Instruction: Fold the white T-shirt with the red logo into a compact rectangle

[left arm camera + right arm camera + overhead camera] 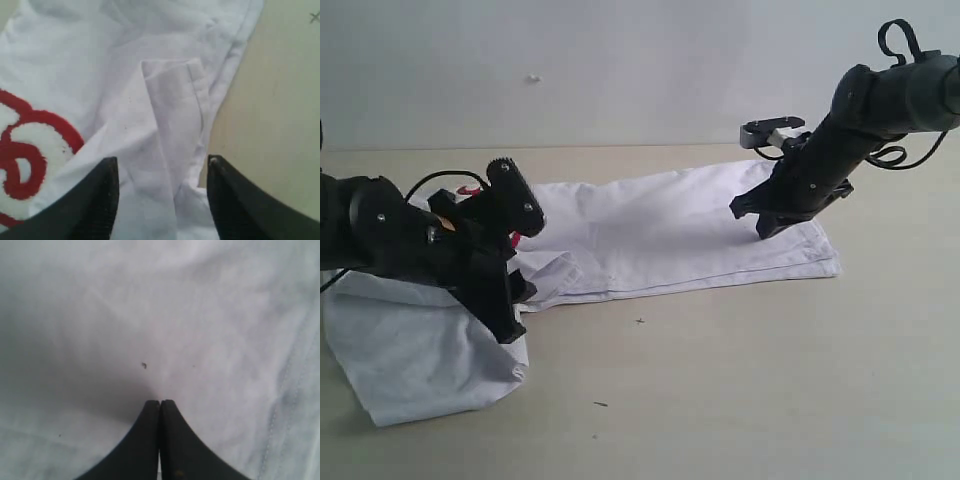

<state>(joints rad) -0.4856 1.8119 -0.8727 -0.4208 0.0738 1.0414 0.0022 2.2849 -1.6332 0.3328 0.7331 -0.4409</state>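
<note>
My left gripper (512, 318), lower left, has its fingers apart over the T-shirt (650, 235), holding nothing. My right gripper (765, 230), upper right, is squeezed shut, tip on the T-shirt.

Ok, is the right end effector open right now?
No, in the right wrist view the right end effector has its jaws pressed together with no gap, over the shirt.

One T-shirt (660, 235), two arms (380, 235) (880, 105)
</note>
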